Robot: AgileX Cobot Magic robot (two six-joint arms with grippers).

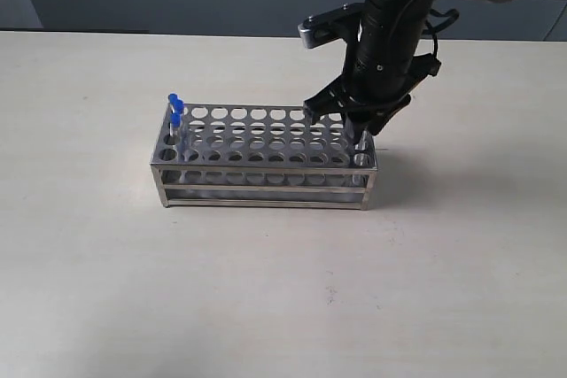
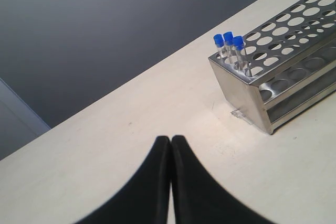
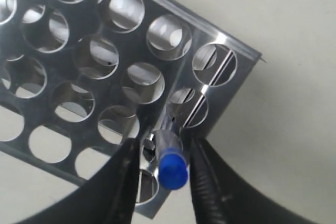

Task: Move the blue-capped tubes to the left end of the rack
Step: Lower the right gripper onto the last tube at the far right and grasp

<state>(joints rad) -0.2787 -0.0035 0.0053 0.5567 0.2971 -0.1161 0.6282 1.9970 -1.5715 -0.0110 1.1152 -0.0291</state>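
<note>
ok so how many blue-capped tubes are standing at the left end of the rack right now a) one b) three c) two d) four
b: the left wrist view shows three blue-capped tubes side by side at the left end of the rack; the fourth tube is at the other end, between the jaws of the right gripper.

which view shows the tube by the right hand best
The right wrist view: the tube, blue cap and clear body, flanked by the right hand. In the exterior view the hand largely hides it; the left wrist view misses it.
</note>
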